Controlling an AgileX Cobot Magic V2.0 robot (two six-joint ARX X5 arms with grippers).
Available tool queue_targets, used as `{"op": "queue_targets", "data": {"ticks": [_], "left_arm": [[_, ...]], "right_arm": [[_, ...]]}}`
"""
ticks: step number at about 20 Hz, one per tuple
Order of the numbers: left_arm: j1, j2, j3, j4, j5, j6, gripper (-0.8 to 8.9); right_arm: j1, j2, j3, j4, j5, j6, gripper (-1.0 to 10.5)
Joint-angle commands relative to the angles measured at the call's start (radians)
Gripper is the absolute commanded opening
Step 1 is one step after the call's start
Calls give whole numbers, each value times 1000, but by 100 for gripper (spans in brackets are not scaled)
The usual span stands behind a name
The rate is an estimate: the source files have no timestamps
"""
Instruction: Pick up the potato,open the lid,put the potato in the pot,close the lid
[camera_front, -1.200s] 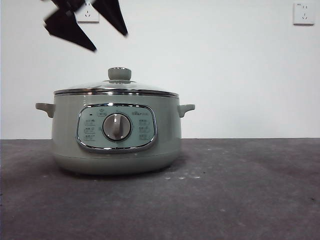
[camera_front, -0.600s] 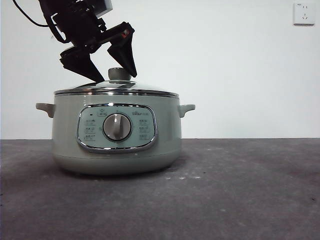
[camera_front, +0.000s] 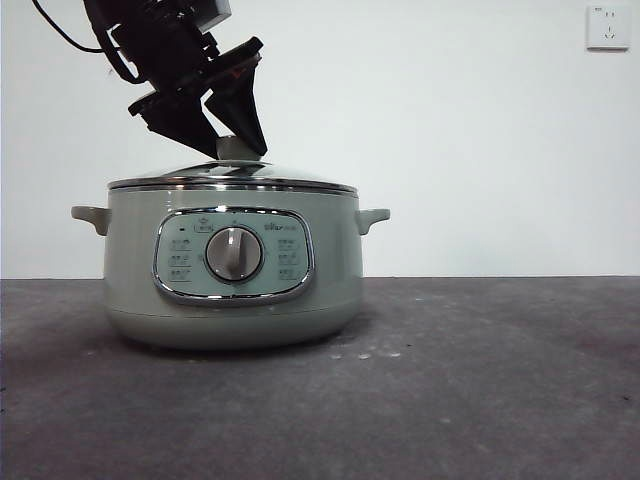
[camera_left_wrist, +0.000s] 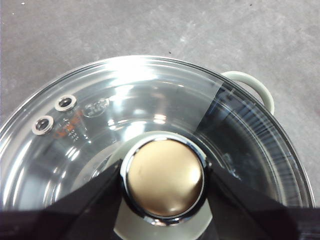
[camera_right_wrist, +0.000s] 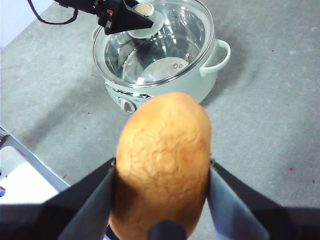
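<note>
Grey tabletop (camera_front: 480, 380), white wall (camera_front: 450, 130) w/ socket (camera_front: 608, 27).

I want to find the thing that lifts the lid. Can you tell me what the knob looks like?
Find the big pale sage-green cooking pot on the dark grey table. Its round glass lid with a shiny chrome rim sits on top. At the lid's centre is the round tan-topped knob with a chrome ring, between the left gripper's black jaws; nothing else on the lid sticks up.

Lid (camera_front: 232, 178) sits on pot (camera_front: 130, 260) (potato (camera_right_wrist: 162, 160) aloft).
</note>
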Motion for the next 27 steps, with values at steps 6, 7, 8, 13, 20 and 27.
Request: {"op": "queue_targets", "data": {"ticks": [6,7,8,13,20,27], "left_arm": [[2,5,25,-5,12,-14,-8],[1,1,35,-7,12,-14,-8],[1,-4,44,-9,12,-14,-8],[2,-47,89,-18,19,-14,-8],[35,-208,91,-96,18,-1,-8],[154,-397,87,-286,19,48,-8]], "right_arm": [[2,18,0,2,3,-15,-12],[2,20,0,1,5,-18,-12],[2,24,0,3,5,-18,-12],[2,46,0,7,5,-19,-12],[2,113,0,91,-4,-19,-12],[18,255,0,331,-76,35,-12]]}}
